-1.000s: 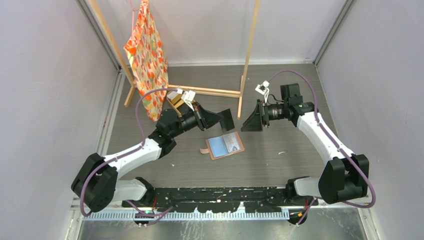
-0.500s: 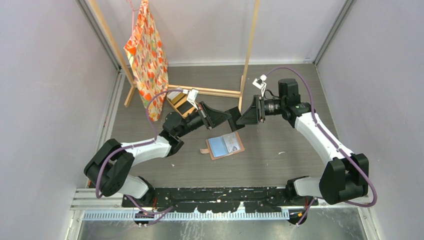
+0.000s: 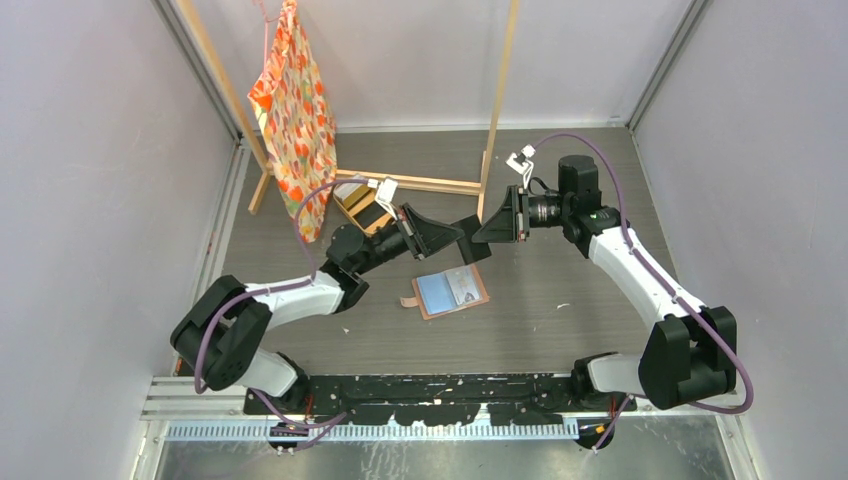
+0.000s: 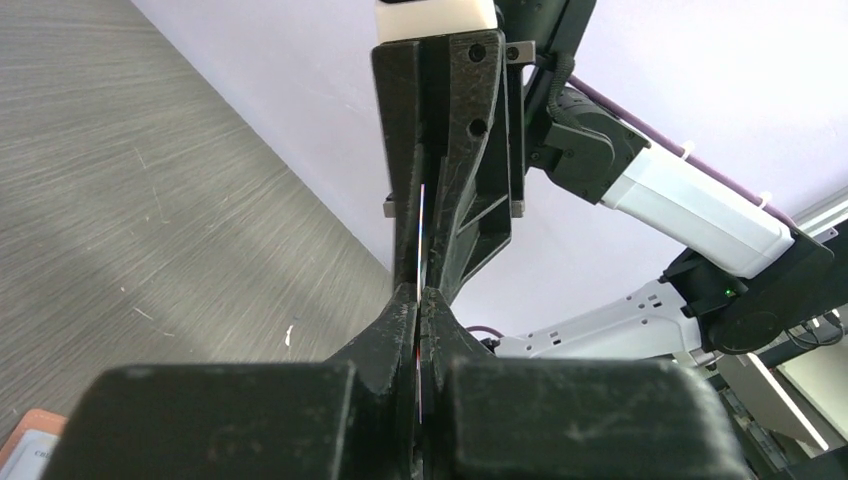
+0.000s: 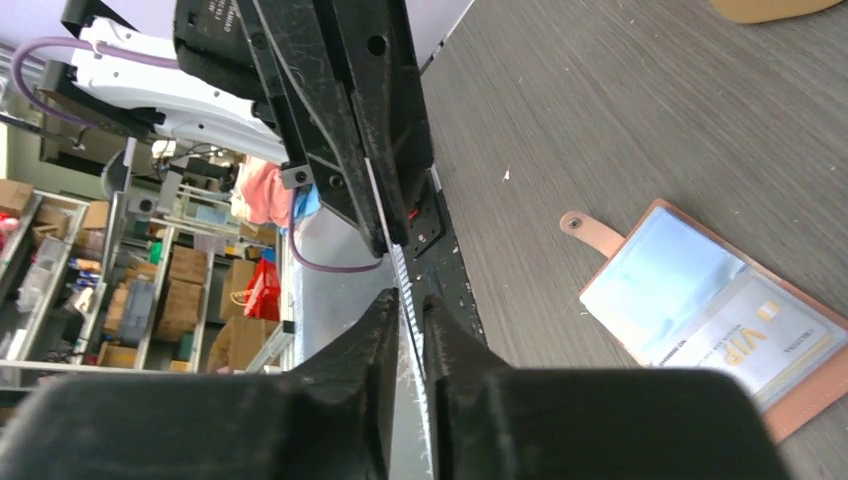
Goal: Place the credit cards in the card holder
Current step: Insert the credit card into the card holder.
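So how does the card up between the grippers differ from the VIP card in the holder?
The held card is in the air, edge-on, pinched by the left gripper; the VIP card lies flat, pocketed in the open card holder. Its face shows; the held card's does too, from above. Both are thin.
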You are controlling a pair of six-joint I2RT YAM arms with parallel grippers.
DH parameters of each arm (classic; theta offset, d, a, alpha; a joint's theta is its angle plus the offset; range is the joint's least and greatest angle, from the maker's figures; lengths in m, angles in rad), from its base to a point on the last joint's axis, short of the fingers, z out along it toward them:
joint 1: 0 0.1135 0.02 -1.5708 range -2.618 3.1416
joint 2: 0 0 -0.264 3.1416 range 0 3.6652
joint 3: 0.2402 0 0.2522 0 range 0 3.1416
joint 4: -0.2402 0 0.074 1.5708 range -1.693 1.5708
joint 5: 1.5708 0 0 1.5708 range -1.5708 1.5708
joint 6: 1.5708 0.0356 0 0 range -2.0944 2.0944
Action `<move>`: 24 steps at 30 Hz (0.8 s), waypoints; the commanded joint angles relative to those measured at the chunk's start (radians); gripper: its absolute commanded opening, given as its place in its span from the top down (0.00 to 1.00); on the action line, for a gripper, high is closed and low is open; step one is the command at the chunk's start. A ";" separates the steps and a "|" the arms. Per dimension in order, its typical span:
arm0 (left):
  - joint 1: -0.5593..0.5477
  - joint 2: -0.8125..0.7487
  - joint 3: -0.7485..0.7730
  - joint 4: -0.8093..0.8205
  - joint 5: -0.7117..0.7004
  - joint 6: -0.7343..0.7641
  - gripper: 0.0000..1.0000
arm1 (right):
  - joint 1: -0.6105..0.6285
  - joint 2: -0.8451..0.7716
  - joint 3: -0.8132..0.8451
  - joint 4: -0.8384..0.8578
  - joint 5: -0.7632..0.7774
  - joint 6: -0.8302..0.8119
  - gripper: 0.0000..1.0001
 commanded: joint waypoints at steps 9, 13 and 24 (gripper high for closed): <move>0.090 -0.120 -0.032 -0.288 -0.050 0.066 0.50 | -0.033 -0.010 0.069 -0.300 -0.017 -0.352 0.99; 0.123 -0.274 -0.045 -0.626 -0.127 0.242 0.30 | -0.065 0.022 0.017 -0.292 -0.003 -0.367 0.99; 0.118 -0.227 -0.042 -0.851 -0.057 0.186 0.28 | 0.024 0.172 -0.163 -0.056 0.267 -0.113 0.99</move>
